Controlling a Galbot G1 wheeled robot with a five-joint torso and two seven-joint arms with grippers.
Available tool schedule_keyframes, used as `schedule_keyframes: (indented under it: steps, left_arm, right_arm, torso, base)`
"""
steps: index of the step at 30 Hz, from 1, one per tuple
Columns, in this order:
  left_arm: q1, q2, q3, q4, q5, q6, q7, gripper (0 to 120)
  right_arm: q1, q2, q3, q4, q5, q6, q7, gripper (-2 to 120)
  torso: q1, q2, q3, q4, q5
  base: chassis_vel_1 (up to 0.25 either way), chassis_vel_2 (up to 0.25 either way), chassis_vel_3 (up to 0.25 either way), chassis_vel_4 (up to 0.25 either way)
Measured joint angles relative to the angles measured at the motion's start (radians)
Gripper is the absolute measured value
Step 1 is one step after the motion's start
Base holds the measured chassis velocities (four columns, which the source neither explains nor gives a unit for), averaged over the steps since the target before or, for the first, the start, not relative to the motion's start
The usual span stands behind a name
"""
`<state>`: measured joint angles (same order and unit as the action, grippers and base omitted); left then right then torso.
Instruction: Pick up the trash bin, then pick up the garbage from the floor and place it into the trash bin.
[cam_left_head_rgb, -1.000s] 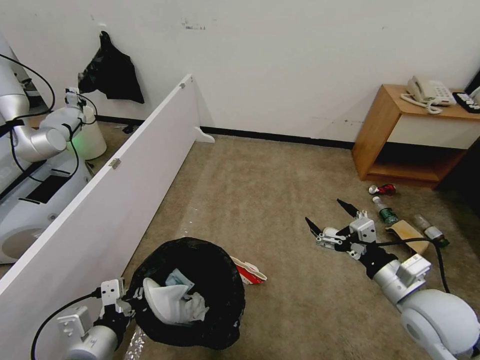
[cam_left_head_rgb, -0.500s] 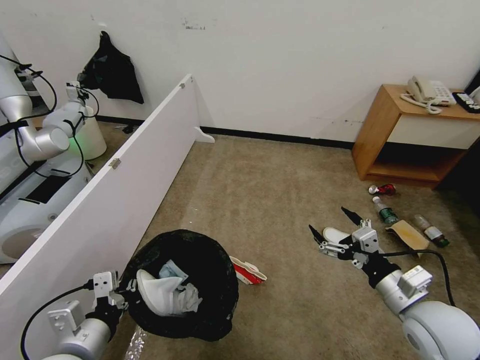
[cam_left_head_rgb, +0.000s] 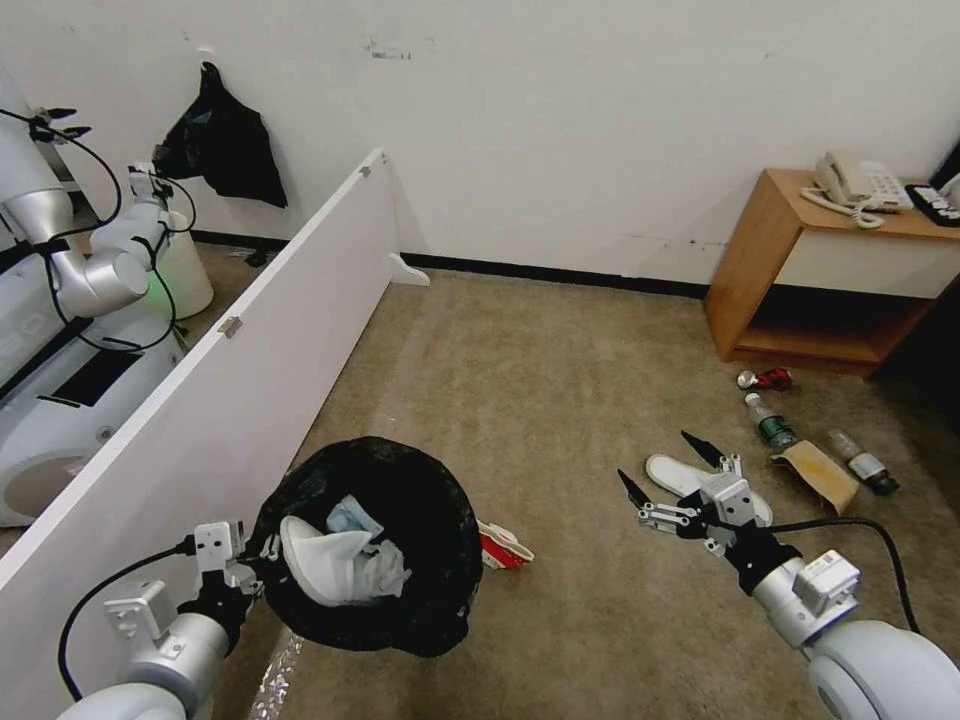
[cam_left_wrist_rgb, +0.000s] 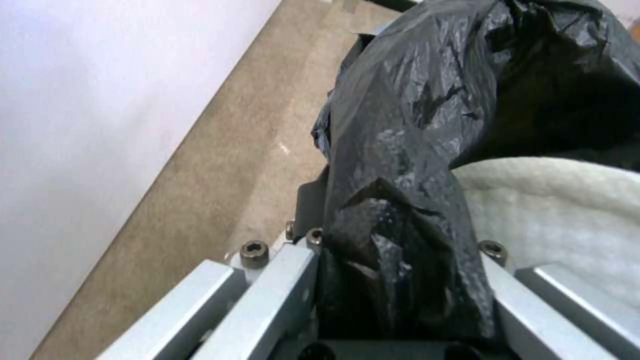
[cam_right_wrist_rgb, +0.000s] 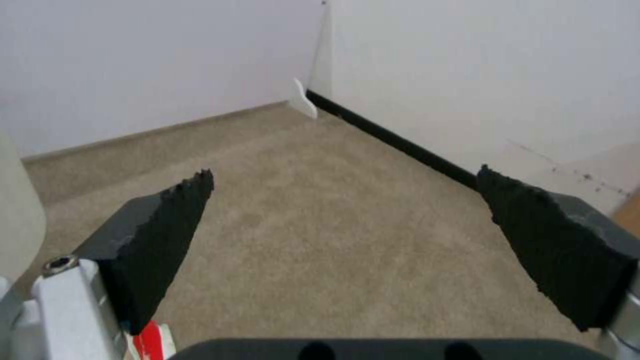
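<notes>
In the head view, the trash bin (cam_left_head_rgb: 400, 520), lined with a black bag, hangs tilted at the lower left. It holds a white slipper (cam_left_head_rgb: 320, 572) and tissue. My left gripper (cam_left_head_rgb: 256, 562) is shut on the bin's bagged rim (cam_left_wrist_rgb: 393, 235); the slipper inside (cam_left_wrist_rgb: 553, 200) lies just beside the fingers. My right gripper (cam_left_head_rgb: 657, 460) is open above the carpet, just near of a white slipper (cam_left_head_rgb: 685, 476) on the floor. The garbage on the floor also includes a crushed red-white carton (cam_left_head_rgb: 503, 546), a red can (cam_left_head_rgb: 768, 379), a green-labelled bottle (cam_left_head_rgb: 770, 424), a brown paper bag (cam_left_head_rgb: 822, 474) and another bottle (cam_left_head_rgb: 862, 466). Nothing lies between the right gripper's (cam_right_wrist_rgb: 343, 172) fingers.
A long white partition board (cam_left_head_rgb: 230, 370) runs along the left. Behind it stand another robot (cam_left_head_rgb: 70, 300) and a white bucket glowing green (cam_left_head_rgb: 183, 272). A black bag (cam_left_head_rgb: 225, 150) hangs on the wall. A wooden side table (cam_left_head_rgb: 760, 270) with a telephone (cam_left_head_rgb: 855, 185) stands far right.
The bin has risen a little in my left gripper. My right gripper has drawn back toward me, still open, uncovering more of the white slipper on the floor.
</notes>
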<state>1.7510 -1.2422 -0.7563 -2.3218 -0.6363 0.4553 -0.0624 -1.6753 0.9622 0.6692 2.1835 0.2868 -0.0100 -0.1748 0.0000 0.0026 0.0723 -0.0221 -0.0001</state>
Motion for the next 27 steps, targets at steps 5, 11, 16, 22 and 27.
schedule_keyframes:
  steps: [5,11,16,22,27]
  left_arm:
    - [-0.012,0.000,0.005,0.001,0.009,-0.020,0.006,4]
    - [-0.013,-0.007,0.021,0.001,0.023,-0.038,0.008,4]
    - [-0.006,-0.022,0.036,0.001,0.045,-0.050,0.007,4]
    - [-0.002,-0.024,0.034,-0.002,0.048,-0.053,0.007,4]
    - [-0.002,-0.027,0.033,-0.004,0.049,-0.053,0.006,4]
  right_arm:
    - [-0.004,0.011,0.000,0.000,-0.013,0.000,-0.001,100]
    - [-0.010,0.019,0.001,0.000,-0.028,0.000,-0.005,100]
    - [-0.013,0.021,0.006,0.001,-0.042,0.001,-0.016,100]
    - [-0.011,0.021,0.001,0.001,-0.030,-0.008,-0.016,100]
    - [-0.008,0.020,-0.007,-0.001,-0.024,0.001,-0.018,100]
  torso:
    - [0.000,0.000,0.000,0.0002,0.0001]
    - [0.000,0.000,0.000,0.0002,0.0001]
    - [0.000,0.000,0.000,0.0002,0.0001]
    - [0.000,0.000,0.000,0.0002,0.0002]
    - [0.000,0.000,0.000,0.0001,0.0002]
  base:
    - [0.000,0.000,0.000,0.000]
    - [0.000,0.000,0.000,0.000]
    - [0.000,0.000,0.000,0.000]
    - [0.000,0.000,0.000,0.000]
    - [0.009,0.010,-0.007,-0.005]
